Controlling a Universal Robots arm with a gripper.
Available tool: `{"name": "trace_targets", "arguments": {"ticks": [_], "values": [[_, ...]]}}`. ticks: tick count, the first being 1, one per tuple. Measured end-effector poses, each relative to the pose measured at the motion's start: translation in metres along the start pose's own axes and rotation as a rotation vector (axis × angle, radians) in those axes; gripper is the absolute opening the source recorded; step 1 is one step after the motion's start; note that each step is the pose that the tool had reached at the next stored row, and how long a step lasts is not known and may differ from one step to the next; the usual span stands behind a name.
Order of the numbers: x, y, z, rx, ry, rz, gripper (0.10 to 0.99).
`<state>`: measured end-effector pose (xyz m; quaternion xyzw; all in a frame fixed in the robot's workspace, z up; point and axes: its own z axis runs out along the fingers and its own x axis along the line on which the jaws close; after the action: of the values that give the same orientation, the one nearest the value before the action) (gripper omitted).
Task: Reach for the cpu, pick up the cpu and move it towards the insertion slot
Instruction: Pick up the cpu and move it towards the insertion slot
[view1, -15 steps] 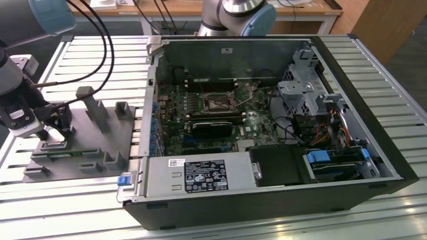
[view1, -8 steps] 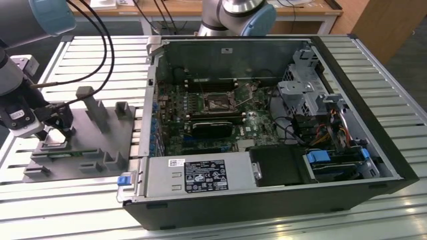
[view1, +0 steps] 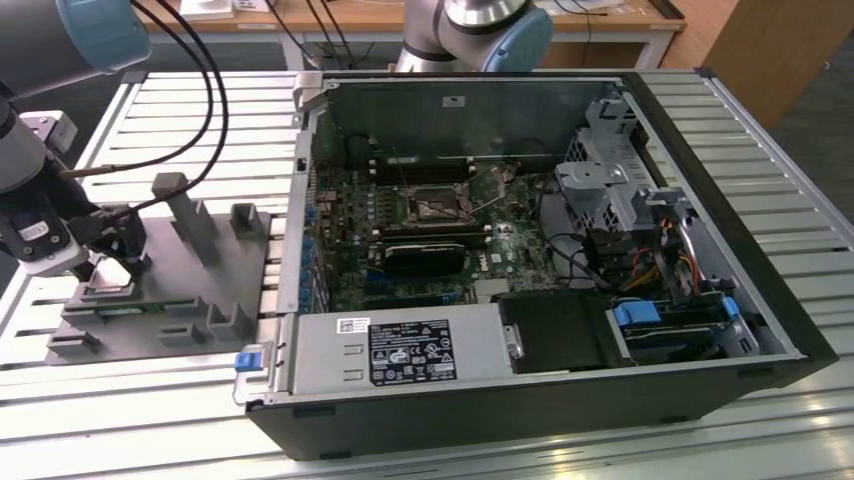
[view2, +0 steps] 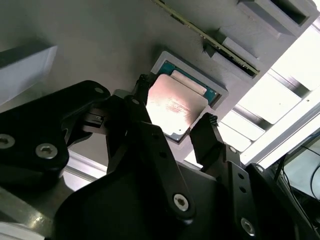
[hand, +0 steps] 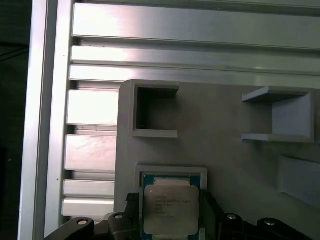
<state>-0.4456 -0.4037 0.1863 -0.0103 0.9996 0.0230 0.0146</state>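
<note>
Evidently early-to-mid task. The gripper (view1: 114, 262) is seen low over the grey fixture (hand: 225, 150) at the exterior view's left, on the slatted counter (view1: 174, 110). In the first wrist view the cpu (hand: 170, 210) is seen w/ its silver top up, at its framed recess (hand: 170, 171) in the fixture. In the second wrist view the fingers (view2: 205, 132) are set beside two opposite edges, but the gripper is judged not yet closed on the cpu. The chip is not yet lifted clear of the recess. Reach: judged done; grasp: not yet made; lift: not yet made. Transfer is not yet done: the insertion slot (view1: 438, 205), on the board inside the open pc case (view1: 467, 425), lies well apart, toward the exterior view's right.
</note>
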Motion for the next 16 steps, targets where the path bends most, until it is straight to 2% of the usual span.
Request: {"name": "trace_targets", "arguments": {"ticks": [3, 4, 8, 16], "values": [[0.0000, -0.0001, -0.0001, -0.001, 0.0006, 0.000, 0.600], [0.0000, -0.0001, -0.0001, -0.001, 0.0006, -0.001, 0.533], [-0.0003, 0.0000, -0.0010, -0.002, -0.0001, 0.000, 0.525], [-0.0007, 0.0006, -0.0155, -0.002, 0.0002, 0.000, 0.525]]}}
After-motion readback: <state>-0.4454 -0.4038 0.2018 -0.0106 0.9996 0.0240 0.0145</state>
